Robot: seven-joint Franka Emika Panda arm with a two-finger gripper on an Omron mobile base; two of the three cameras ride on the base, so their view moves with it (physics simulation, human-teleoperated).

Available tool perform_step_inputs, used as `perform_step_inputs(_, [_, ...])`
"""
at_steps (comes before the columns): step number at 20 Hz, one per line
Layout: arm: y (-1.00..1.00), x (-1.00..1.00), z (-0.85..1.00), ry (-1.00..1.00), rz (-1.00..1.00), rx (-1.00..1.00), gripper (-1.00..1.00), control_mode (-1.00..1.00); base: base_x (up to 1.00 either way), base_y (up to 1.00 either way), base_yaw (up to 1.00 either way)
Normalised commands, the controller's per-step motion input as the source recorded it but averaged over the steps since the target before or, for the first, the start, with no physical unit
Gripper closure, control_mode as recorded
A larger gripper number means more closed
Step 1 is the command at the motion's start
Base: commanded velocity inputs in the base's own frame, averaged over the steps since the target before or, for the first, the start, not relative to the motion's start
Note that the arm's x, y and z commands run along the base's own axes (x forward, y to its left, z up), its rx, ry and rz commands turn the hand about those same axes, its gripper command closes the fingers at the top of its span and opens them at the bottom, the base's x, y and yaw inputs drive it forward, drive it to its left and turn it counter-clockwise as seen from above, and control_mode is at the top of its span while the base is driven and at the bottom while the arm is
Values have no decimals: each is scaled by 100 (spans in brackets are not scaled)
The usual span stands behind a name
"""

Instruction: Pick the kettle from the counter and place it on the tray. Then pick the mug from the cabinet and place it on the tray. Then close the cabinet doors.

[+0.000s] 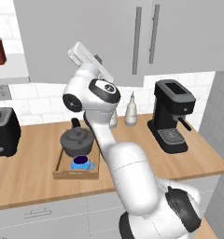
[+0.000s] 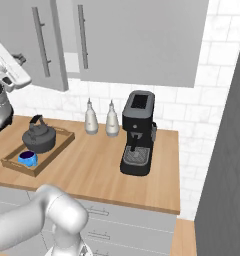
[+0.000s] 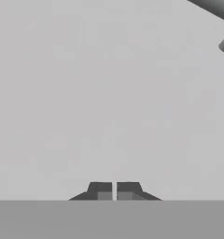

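Grey flat cabinet door [image 3: 109,93] is rigid and light; push its face, your fingers [image 3: 114,191] closed, empty.

The counter [image 1: 34,177] and tray [image 1: 62,172] look like matt light wood, the kettle [image 1: 76,141] like dull dark cast iron, the mug [image 1: 81,163] glossy blue.

Right of the tray [image 2: 7,162], bare counter [image 2: 92,165] runs to the coffee machine [image 2: 138,132]; two bottles [image 2: 91,117] stand behind. Above the tray, a swung-out cabinet door [image 2: 39,40] blocks passage.
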Motion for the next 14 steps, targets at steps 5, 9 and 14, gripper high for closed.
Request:
perform_step_inputs(5, [-50,100,23,37,24,7,100,-100,0,0,0])
perform_step_inputs(9, [-1,100,15,30,17,10,100,-100,0,0,0])
perform_step_inputs(14, [0,100,10,18,10,9,100,-100,0,0,0])
